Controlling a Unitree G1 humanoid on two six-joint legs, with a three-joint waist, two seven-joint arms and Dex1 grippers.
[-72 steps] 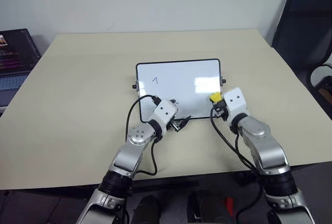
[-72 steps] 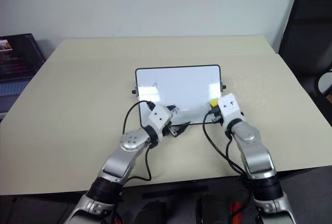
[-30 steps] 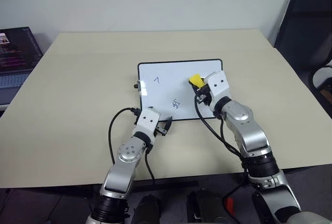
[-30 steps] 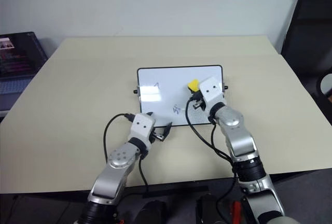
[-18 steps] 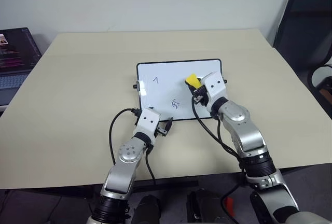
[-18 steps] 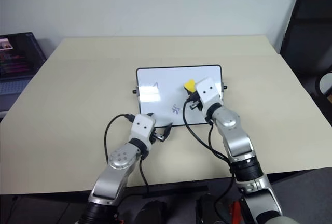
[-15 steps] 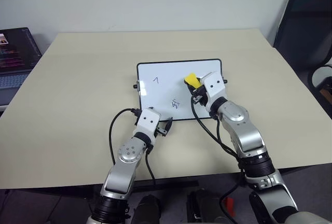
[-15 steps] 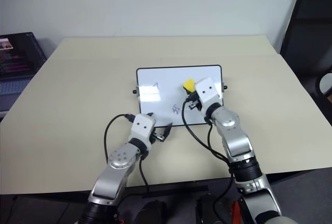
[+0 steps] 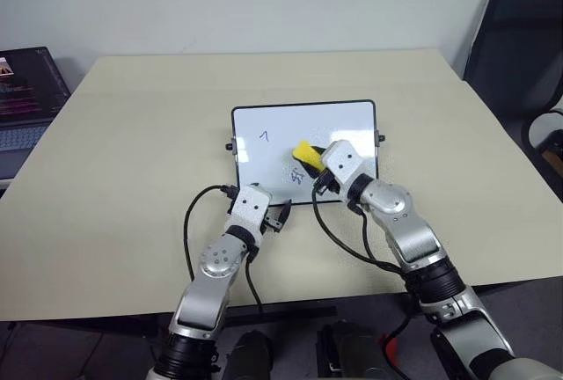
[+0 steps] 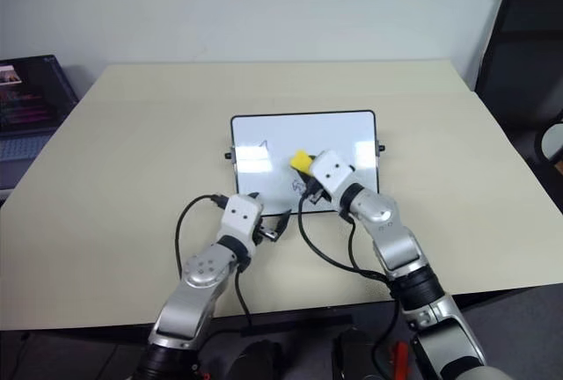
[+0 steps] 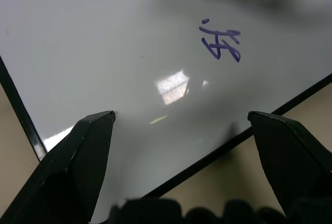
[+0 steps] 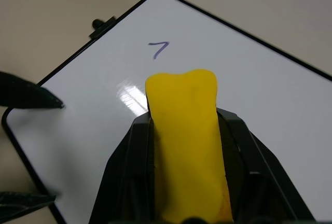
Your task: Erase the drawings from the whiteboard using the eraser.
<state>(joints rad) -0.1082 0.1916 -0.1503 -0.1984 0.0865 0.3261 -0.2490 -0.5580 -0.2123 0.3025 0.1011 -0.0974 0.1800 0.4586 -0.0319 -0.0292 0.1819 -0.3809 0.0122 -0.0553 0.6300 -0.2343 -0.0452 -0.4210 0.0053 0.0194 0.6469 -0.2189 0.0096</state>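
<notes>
We judge erasing unfinished: right gripper [image 9: 310,163] clamps the small yellow block eraser [image 9: 303,152] over the scribble [image 11: 221,39] on the glossy black-framed whiteboard [image 9: 273,125], tick-like mark [image 9: 263,135] remaining, left gripper [image 9: 280,215] jaws apart

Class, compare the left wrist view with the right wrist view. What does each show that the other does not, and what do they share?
Left wrist view alone: the knotty scribble in purple ink, near the whiteboard's lower black frame, seen between the open left pincer.

Right wrist view alone: the yellow eraser clamped in the shut right pincer, the tick-like mark beyond it, and a black side knob.

Both: the glossy whiteboard with its thin black frame, lying on the beige table.
</notes>
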